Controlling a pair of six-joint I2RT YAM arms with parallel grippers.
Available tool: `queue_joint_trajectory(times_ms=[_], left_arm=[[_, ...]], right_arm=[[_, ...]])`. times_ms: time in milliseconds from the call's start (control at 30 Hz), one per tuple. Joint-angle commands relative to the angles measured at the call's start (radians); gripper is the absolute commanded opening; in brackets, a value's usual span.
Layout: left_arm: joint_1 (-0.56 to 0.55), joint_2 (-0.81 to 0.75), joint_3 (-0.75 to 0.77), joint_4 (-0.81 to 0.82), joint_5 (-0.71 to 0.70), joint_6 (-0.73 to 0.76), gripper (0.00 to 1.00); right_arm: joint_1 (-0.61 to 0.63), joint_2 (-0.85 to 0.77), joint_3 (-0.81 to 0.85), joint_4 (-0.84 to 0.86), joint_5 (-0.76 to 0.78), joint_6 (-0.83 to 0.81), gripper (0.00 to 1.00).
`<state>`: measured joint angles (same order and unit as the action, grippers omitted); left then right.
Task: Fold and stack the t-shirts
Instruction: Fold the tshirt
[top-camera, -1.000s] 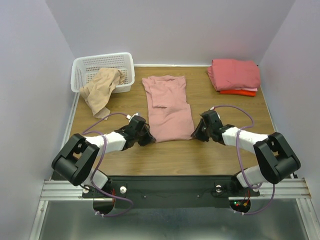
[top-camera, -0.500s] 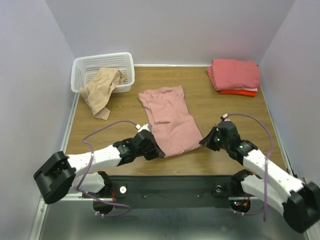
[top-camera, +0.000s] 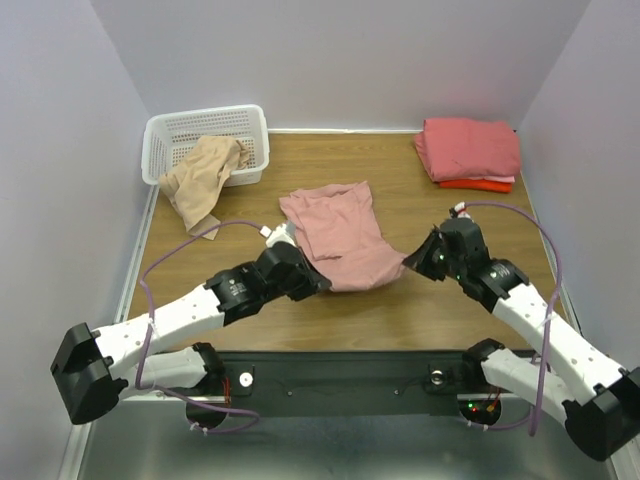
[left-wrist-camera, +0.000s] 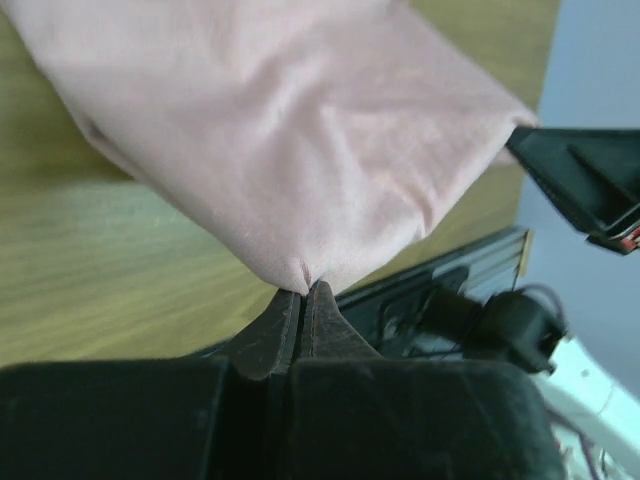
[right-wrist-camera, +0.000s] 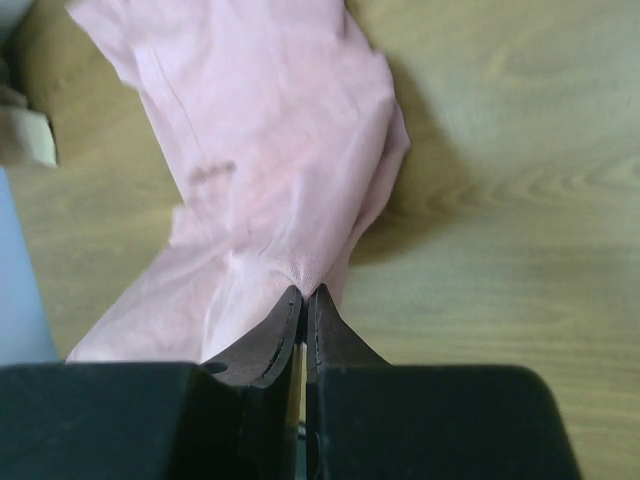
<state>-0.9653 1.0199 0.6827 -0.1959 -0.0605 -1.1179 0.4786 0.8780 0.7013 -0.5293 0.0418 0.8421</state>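
The dusty-pink t-shirt (top-camera: 340, 235) lies in the middle of the table, its near hem lifted. My left gripper (top-camera: 318, 281) is shut on the near left corner of the shirt (left-wrist-camera: 300, 150). My right gripper (top-camera: 413, 262) is shut on its near right corner (right-wrist-camera: 270, 160). A beige t-shirt (top-camera: 203, 178) hangs out of the basket at the back left. Folded salmon-pink (top-camera: 470, 147) and orange-red (top-camera: 476, 185) t-shirts are stacked at the back right.
A white lattice basket (top-camera: 165, 135) stands at the back left corner. Purple walls close in the table on three sides. The bare wood (top-camera: 420, 320) runs along the near edge in front of the arms.
Both grippers, shut on the pink shirt's near corners, have lifted the hem and carried it away from the near edge, so the shirt is bunched shorter. The arms have stretched out.
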Motion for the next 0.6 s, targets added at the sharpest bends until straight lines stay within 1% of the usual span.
queue_joint_trajectory(times_ms=[0, 67, 100, 167, 200, 233, 300, 367, 400, 433, 567], left_arm=[[0.1, 0.023, 0.08, -0.021, -0.024, 0.09, 0.0], [0.184, 0.038, 0.1, -0.008, 0.023, 0.131, 0.0], [0.209, 0.054, 0.115, -0.007, 0.031, 0.141, 0.0], [0.247, 0.081, 0.133, 0.018, 0.056, 0.182, 0.0], [0.284, 0.092, 0.158, 0.024, 0.063, 0.196, 0.0], [0.299, 0.104, 0.178, 0.024, 0.089, 0.213, 0.0], [0.35, 0.146, 0.234, 0.01, 0.099, 0.253, 0.0], [0.385, 0.172, 0.264, 0.007, 0.111, 0.288, 0.0], [0.402, 0.196, 0.276, 0.004, 0.128, 0.297, 0.0], [0.436, 0.209, 0.299, 0.006, 0.142, 0.308, 0.0], [0.502, 0.253, 0.325, 0.013, 0.168, 0.34, 0.0]], right_arm=[[-0.003, 0.076, 0.177, 0.022, 0.156, 0.0, 0.0], [-0.003, 0.142, 0.231, 0.022, 0.196, -0.023, 0.0], [-0.003, 0.163, 0.284, 0.026, 0.208, -0.031, 0.0], [-0.003, 0.229, 0.331, 0.031, 0.227, -0.052, 0.0], [-0.003, 0.251, 0.351, 0.035, 0.231, -0.058, 0.0], [-0.003, 0.277, 0.39, 0.048, 0.227, -0.069, 0.0], [-0.003, 0.344, 0.426, 0.066, 0.219, -0.081, 0.0], [-0.003, 0.39, 0.492, 0.072, 0.208, -0.096, 0.0], [-0.003, 0.438, 0.515, 0.075, 0.207, -0.104, 0.0], [-0.005, 0.459, 0.536, 0.08, 0.207, -0.116, 0.0], [-0.017, 0.571, 0.645, 0.095, 0.196, -0.146, 0.0]])
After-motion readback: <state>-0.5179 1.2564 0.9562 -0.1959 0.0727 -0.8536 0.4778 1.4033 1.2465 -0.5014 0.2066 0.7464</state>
